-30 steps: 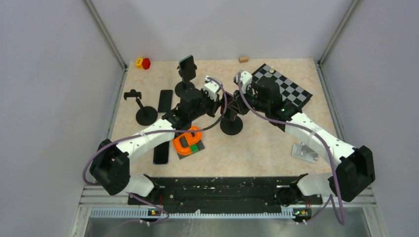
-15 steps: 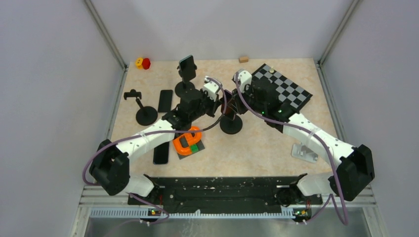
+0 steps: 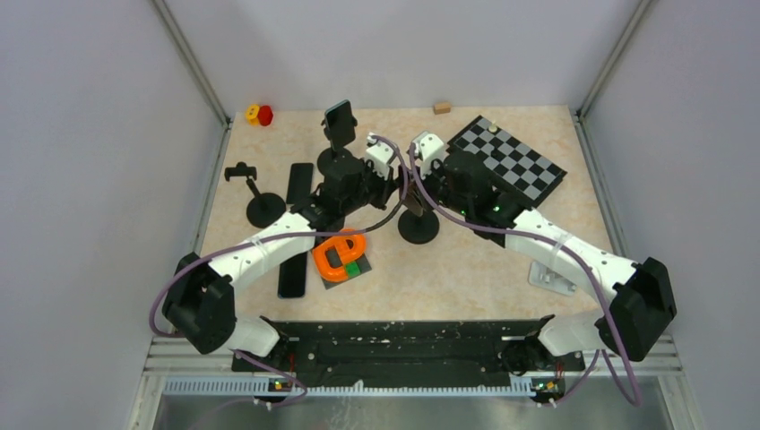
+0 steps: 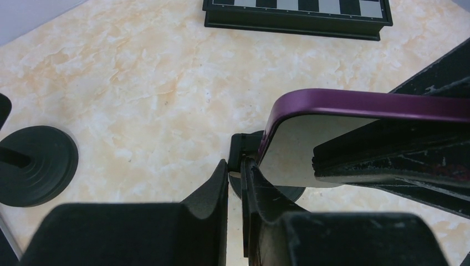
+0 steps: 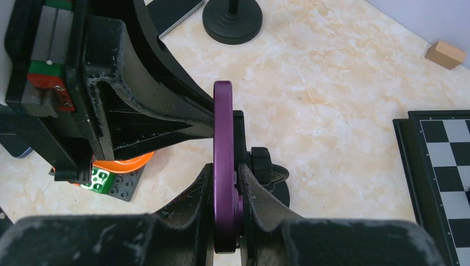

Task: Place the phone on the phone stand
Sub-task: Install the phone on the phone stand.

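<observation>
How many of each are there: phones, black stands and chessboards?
Phones: 4
Black stands: 3
Chessboards: 1
Total: 8

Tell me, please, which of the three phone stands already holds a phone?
The far stand, nearest the back wall, carries a black phone. The left stand is bare; at the middle stand the right gripper holds the purple phone.
</observation>
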You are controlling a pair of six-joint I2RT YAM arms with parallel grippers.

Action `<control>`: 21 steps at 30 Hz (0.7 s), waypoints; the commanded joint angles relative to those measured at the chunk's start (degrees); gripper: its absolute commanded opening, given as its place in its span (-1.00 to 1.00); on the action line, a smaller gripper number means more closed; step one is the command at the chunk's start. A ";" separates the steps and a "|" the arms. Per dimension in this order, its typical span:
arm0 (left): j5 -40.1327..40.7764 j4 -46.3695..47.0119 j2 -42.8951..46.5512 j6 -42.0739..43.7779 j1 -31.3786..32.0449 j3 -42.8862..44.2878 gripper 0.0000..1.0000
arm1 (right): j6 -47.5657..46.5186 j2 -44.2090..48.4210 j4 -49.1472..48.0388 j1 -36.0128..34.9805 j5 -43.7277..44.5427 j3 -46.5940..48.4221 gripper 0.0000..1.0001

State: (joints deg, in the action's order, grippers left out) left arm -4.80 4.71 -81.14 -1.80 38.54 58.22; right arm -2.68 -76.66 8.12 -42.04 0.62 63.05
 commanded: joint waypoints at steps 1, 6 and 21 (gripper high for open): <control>-9.12 -4.45 0.02 -1.88 1.67 1.80 -1.00 | -2.50 -3.48 -5.57 0.12 8.34 1.64 -1.00; -9.44 -4.47 1.04 -1.40 1.63 2.19 -1.00 | -3.32 -3.17 -5.22 0.12 6.44 1.50 -1.00; -9.67 -5.95 1.72 -0.94 1.36 3.24 -0.59 | -3.14 1.79 -3.41 3.23 -4.81 -0.62 -0.12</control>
State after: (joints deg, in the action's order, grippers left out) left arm -8.47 2.04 -81.10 -1.76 38.63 59.48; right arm -5.54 -76.99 6.63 -40.95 -2.13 62.63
